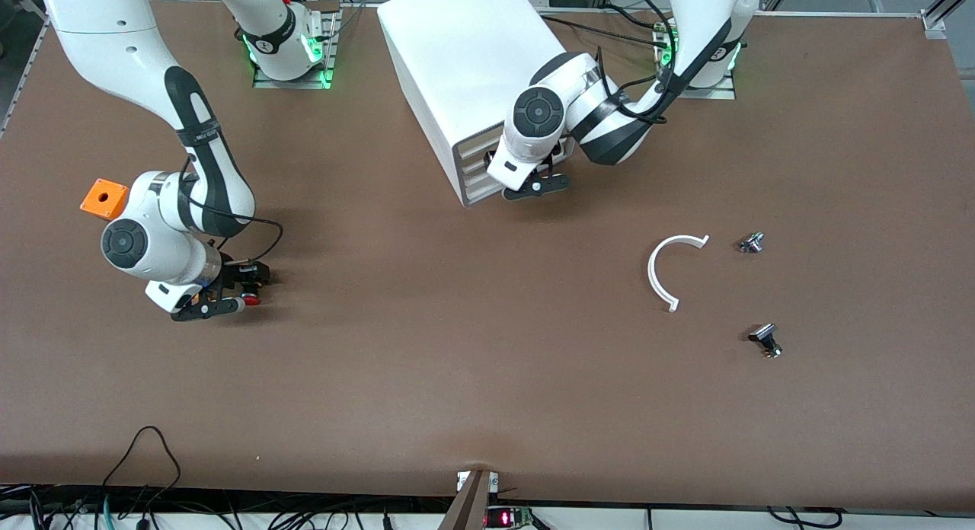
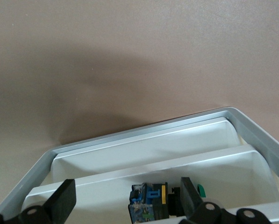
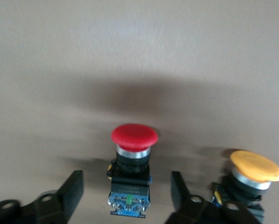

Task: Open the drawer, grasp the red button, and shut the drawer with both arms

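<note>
Spanning the view, bare brown table [image 1: 487, 362] under cables [image 1: 145, 469]

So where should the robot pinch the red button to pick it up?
Probably on the black body behind the red button's cap, coming straight from above. It lies on its side between the open fingers of the right gripper, and the wide cap would stop it slipping down. The orange-yellow button lies close beside, so keep clear.

I see the brown table [image 1: 487, 378] carrying the white cabinet [image 1: 449, 65] at top centre, an orange box [image 1: 104, 198] mid-left, a white curved strip [image 1: 664, 269] right of centre, and two small metal parts [image 1: 752, 243] [image 1: 766, 340] beside it.
</note>
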Controlling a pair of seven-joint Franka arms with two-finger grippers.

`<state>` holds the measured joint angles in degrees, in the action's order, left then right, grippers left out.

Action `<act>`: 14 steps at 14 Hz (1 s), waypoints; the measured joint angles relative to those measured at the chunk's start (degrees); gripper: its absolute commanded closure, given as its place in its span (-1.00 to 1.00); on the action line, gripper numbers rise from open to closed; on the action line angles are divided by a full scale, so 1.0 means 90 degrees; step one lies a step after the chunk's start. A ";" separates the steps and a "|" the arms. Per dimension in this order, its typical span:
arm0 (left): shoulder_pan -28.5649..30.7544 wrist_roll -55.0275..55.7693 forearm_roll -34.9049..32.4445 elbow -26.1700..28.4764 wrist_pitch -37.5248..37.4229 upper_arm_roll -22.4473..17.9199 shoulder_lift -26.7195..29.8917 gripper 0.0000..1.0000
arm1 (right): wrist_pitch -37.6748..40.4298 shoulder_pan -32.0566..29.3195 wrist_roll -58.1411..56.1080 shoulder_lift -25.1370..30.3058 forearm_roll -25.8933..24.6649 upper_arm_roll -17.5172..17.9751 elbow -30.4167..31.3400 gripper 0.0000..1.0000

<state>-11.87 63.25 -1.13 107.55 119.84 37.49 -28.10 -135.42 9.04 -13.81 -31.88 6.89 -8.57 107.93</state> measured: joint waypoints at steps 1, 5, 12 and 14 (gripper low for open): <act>0.0044 -0.0006 -0.0001 -0.0050 -0.0056 -0.0009 0.0017 -0.97 | 0.0007 0.0000 0.0000 0.0089 0.0000 0.0000 -0.0051 -0.98; 0.0589 -0.0469 -0.0370 -0.0724 -0.0915 -0.0035 0.0178 -0.97 | 0.0246 0.0010 -0.0007 0.0859 0.0000 0.0010 -0.0131 -0.98; 0.1708 -0.2555 -0.1155 -0.1805 -0.2442 -0.0044 0.0548 -0.97 | 0.1459 0.0140 -0.0026 0.2139 -0.0049 0.0060 -0.0304 -0.98; 0.1911 -0.3469 -0.1168 -0.2092 -0.2754 -0.0195 0.0767 -0.97 | 0.1983 0.0138 0.0141 0.2362 -0.0169 0.0053 -0.0566 -0.98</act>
<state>5.33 32.03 -11.64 88.73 95.05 35.73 -21.19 -117.57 10.28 -12.54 -10.63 5.36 -8.10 102.84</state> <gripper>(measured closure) 0.013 0.004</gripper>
